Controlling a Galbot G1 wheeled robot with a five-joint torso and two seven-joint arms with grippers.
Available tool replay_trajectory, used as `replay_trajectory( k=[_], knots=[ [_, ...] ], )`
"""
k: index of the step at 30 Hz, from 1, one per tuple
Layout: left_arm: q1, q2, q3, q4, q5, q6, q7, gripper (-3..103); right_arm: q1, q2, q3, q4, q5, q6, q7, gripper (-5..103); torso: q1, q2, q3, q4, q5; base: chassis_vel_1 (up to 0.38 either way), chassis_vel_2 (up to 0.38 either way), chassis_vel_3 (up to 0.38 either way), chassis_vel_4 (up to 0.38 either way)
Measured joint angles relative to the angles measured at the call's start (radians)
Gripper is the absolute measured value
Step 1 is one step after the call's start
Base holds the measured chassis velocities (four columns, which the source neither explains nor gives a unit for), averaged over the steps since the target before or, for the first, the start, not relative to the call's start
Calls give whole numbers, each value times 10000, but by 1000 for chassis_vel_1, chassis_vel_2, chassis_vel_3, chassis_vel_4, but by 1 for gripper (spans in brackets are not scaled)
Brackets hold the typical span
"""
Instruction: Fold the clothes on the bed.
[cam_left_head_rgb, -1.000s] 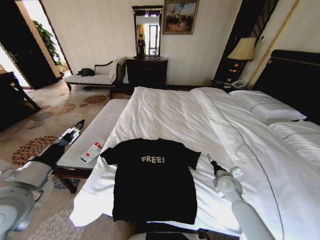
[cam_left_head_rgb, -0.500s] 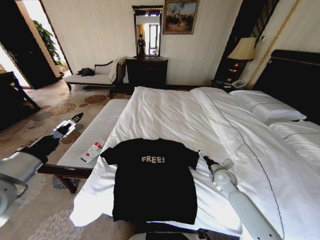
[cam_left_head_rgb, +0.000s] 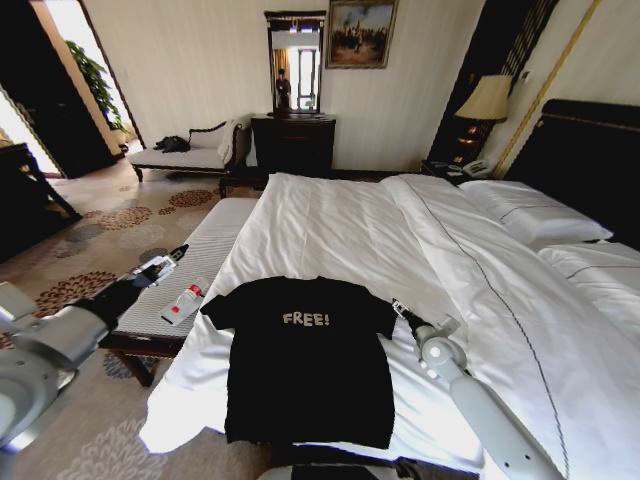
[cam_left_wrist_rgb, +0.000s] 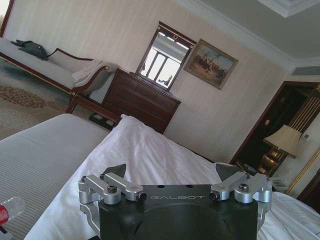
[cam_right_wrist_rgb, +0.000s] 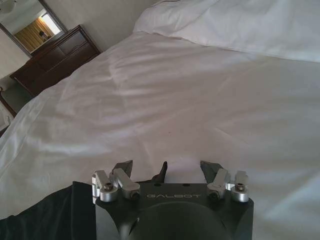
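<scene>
Lower centre of the head view, a soft black T-shirt (cam_left_head_rgb: 308, 360) lies flat on the white bed (cam_left_head_rgb: 350, 230); right gripper (cam_left_head_rgb: 398, 307) spread beside its sleeve, left gripper (cam_left_head_rgb: 176, 252) spread above a striped bench (cam_left_head_rgb: 195, 255)

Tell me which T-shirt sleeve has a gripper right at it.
The sleeve on the robot's right: the right gripper sits at its edge, while the left gripper hangs over the bench, away from the other sleeve.

Daylight from doorway (cam_left_head_rgb: 70, 25), lamp (cam_left_head_rgb: 487, 98) unlit, edges distorted.
</scene>
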Motion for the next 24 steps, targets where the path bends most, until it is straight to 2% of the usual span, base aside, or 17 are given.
replay_trajectory(
  k=[2, 5, 8, 9, 11, 14, 16, 17, 18, 20, 21, 24],
  knots=[
    [-7, 29, 0, 1, 0, 2, 3, 100, 3, -2, -15, -2, 53, 0, 1, 68, 0, 0, 0, 0, 1, 0, 0, 0, 0],
    [-6, 35, -1, 2, 0, 3, 4, 100, 3, 7, -43, -3, 69, 0, 7, 62, 0, 1, -1, 0, 0, 0, 0, 0, 0],
    [-9, 40, -10, 6, 0, 3, 6, 100, 41, 70, -174, -92, -9, -4, 17, 46, 0, 0, -1, 0, 1, 0, 0, 0, 0],
    [-9, 40, -10, 6, 0, 3, 6, 100, 41, 70, -174, -92, -9, -4, 17, 46, 0, 0, -1, 0, 1, 0, 0, 0, 0],
    [-7, 37, -28, 6, 0, 3, 7, 100, 119, 106, -241, -187, -58, -5, 23, 35, 0, 0, -1, 0, 1, 0, 0, 0, 0],
    [6, 22, -36, 6, -1, 3, 7, 100, 155, 129, -276, -219, -77, -5, 29, 30, 0, 0, 0, 1, 1, 0, 0, 0, 0],
    [-2, 17, -38, 6, -2, 3, 7, 100, 156, 145, -284, -218, -93, -5, 31, 19, 0, 0, -1, 1, 1, 0, 0, 0, 0],
    [-2, 17, -38, 6, -2, 3, 7, 100, 156, 145, -284, -218, -93, -5, 31, 19, 0, 0, -1, 1, 1, 0, 0, 0, 0],
    [-35, 17, -35, 7, -2, 1, 7, 100, 130, 155, -281, -150, -109, 0, 32, 8, 0, 0, -1, 0, 1, 0, 0, 0, 0],
    [-49, 17, -26, 6, -2, 0, 7, 100, 112, 157, -274, -111, -114, 15, 31, 8, 0, 0, -1, 1, 1, 0, 0, 0, 0],
    [-70, 17, 2, 7, -2, -2, 7, 100, 80, 159, -255, -46, -130, 58, 30, 3, 0, 0, 0, 1, 1, 0, 0, 0, 0],
    [-151, 15, 130, 7, 11, -10, 7, 100, -96, 164, -119, 310, -182, 208, 8, 0, 0, 0, -1, 0, 1, 0, 0, 0, 0]
  ],
)
